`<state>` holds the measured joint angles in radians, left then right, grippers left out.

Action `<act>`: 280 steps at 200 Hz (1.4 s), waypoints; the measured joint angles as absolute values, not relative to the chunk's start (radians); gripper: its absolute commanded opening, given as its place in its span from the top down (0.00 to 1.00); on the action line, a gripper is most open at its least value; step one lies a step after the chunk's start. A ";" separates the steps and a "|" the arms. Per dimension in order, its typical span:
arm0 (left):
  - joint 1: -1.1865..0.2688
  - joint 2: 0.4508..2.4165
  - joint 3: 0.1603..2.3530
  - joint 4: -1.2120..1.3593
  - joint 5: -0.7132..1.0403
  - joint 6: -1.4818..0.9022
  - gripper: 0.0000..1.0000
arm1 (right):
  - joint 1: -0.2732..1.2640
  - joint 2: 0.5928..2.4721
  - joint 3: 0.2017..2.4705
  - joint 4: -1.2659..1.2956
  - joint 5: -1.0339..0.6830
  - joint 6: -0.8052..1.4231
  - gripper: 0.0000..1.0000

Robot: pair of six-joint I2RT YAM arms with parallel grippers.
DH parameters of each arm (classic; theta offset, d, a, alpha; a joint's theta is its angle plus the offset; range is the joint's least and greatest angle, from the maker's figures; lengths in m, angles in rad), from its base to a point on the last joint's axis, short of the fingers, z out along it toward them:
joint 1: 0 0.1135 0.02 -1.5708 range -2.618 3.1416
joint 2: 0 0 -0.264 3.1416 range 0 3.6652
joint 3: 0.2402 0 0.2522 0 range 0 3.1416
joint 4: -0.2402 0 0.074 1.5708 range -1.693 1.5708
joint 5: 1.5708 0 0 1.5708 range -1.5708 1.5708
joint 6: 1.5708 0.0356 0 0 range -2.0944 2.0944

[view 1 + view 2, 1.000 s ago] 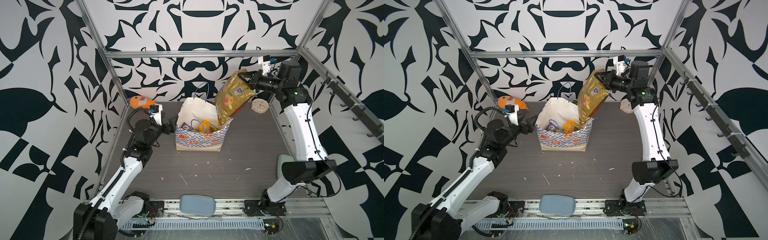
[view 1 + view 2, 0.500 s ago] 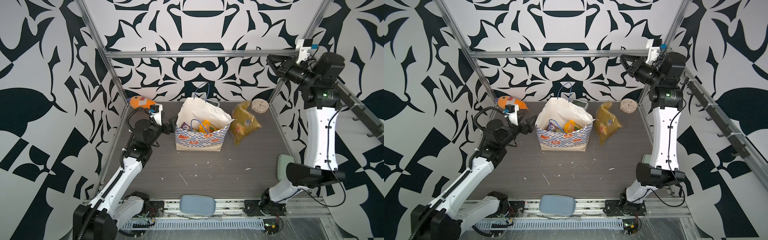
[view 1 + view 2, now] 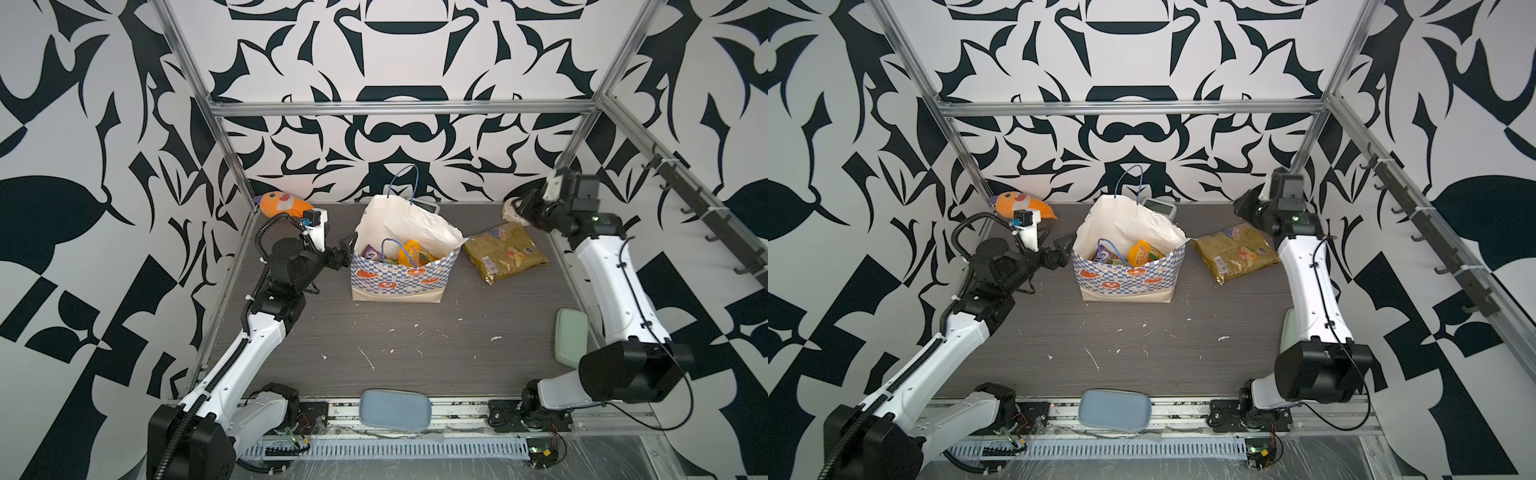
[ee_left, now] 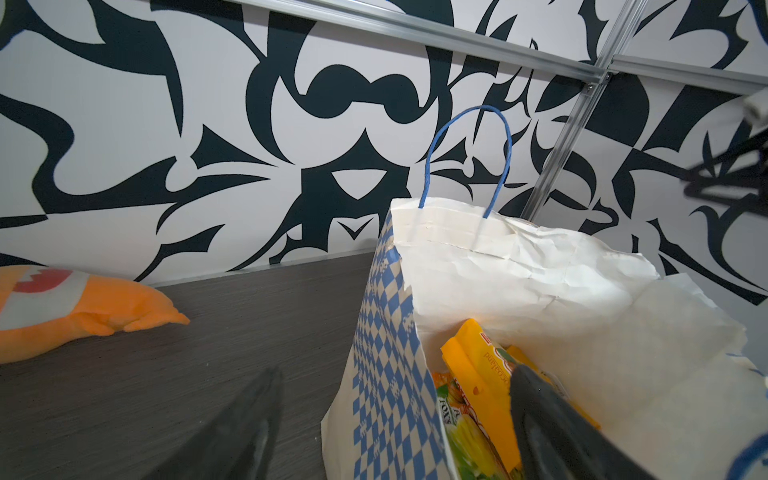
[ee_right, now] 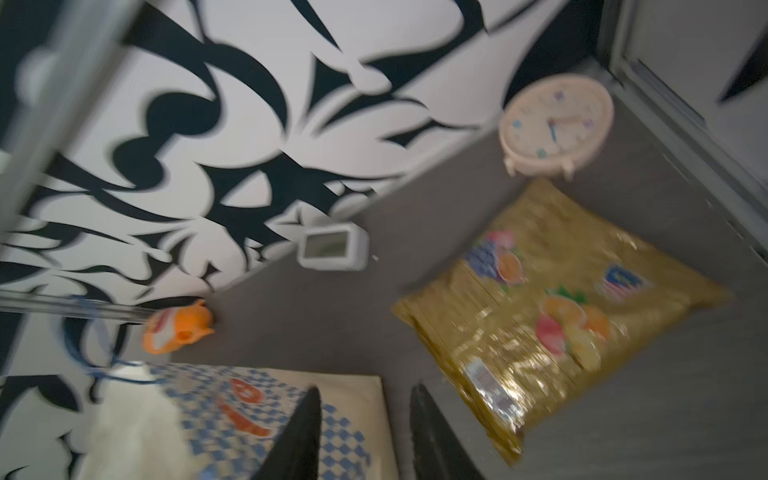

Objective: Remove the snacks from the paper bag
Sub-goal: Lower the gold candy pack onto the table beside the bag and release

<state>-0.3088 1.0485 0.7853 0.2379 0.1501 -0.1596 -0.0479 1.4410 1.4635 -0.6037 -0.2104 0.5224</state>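
Left gripper stands wide at the left wall of the upright blue-checkered paper bag in both top views, and your right gripper is raised near the far right corner, by the olive-gold packet lying flat on the dark grey table under black-and-white patterned walls. Your left wrist view shows one finger outside the bag wall, the other over the yellow-orange packets inside. Your blurred right wrist view shows jaws parted, holding nothing, with the crinkly gold packet beyond.

Table bears paper bag, olive-gold packet, plush toy.
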 measured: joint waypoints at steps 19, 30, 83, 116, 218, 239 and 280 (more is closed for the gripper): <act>-0.309 1.048 0.785 0.221 0.152 -0.151 0.10 | -0.023 1.417 1.257 -0.580 -0.133 0.521 0.25; -0.309 1.048 0.782 0.221 0.150 -0.145 0.10 | -0.041 1.409 1.159 -0.580 -0.112 0.521 0.24; -0.309 1.068 0.776 0.231 0.144 -0.133 0.10 | -0.275 1.466 1.011 -0.430 -0.196 0.596 0.20; -0.309 1.095 0.776 0.236 0.150 -0.138 0.09 | -0.257 1.572 1.011 -0.329 -0.286 0.620 0.24; -0.309 1.089 0.773 0.249 0.154 -0.149 0.09 | -0.060 1.839 1.135 -0.255 -0.346 0.614 0.59; -0.309 1.074 0.773 0.242 0.154 -0.149 0.09 | -0.020 1.858 1.162 -0.245 -0.340 0.617 0.59; -0.309 1.048 0.762 0.238 0.149 -0.149 0.09 | 0.001 1.824 1.174 -0.278 -0.328 0.603 0.45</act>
